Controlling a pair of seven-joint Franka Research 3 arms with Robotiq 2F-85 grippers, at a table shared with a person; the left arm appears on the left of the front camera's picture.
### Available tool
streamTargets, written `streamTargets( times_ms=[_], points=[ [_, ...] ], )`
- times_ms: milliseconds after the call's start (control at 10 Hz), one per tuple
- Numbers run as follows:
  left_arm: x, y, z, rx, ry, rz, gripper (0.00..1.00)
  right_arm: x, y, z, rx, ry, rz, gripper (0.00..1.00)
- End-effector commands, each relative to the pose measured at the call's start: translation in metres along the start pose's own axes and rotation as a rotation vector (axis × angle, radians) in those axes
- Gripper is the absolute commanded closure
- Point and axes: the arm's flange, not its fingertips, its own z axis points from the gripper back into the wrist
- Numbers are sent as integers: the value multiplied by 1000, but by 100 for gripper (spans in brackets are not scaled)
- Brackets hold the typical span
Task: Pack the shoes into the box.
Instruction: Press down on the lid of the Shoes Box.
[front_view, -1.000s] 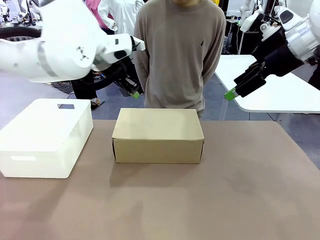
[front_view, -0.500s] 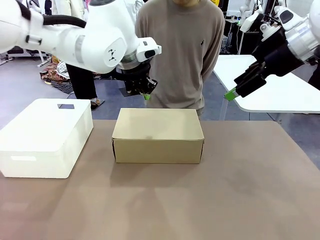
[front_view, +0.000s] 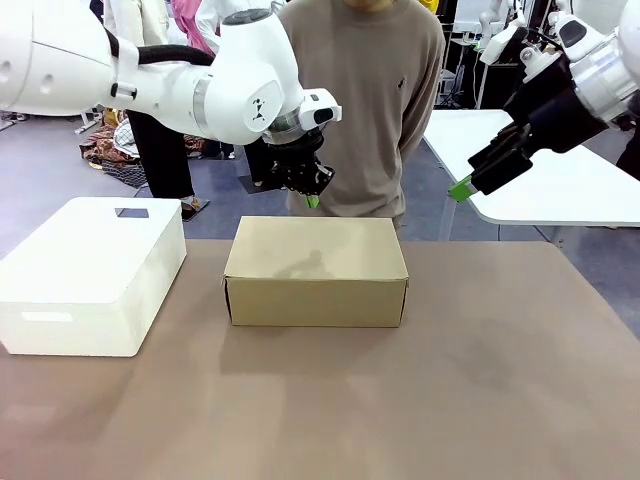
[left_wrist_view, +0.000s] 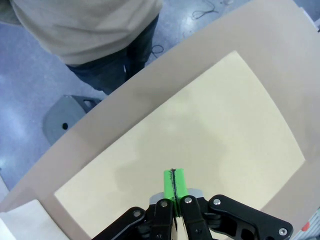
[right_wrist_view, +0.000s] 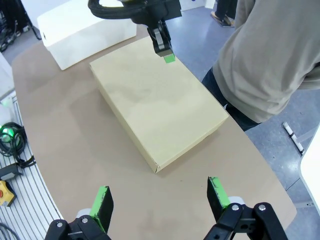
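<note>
Front view: my left pincer (front_view: 312, 200), pads pressed together, hovers over the far edge of the closed box (front_view: 316, 270) mid-desk, probably to press its lid down; right pincer (right_wrist_view: 162, 200) spread wide.

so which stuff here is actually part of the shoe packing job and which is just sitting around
Part of the job:
- brown cardboard box, lid closed
- left gripper, shut, above the box's far edge
- right gripper, open

Just lying about:
- white plastic box
</note>
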Motion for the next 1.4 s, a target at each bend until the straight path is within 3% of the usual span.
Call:
streamTargets(
  times_ms=[0, 1000, 1300],
  points=[
    [2, 6, -9, 26, -5, 36, 100, 2, -1, 0, -10, 4, -16, 0],
    [-2, 26, -70, 50, 17, 78, 100, 2, -1, 0, -10, 4, -16, 0],
    [-5, 28, -67, 37, 22, 90, 100, 2, -1, 0, -10, 4, -16, 0]
  ],
)
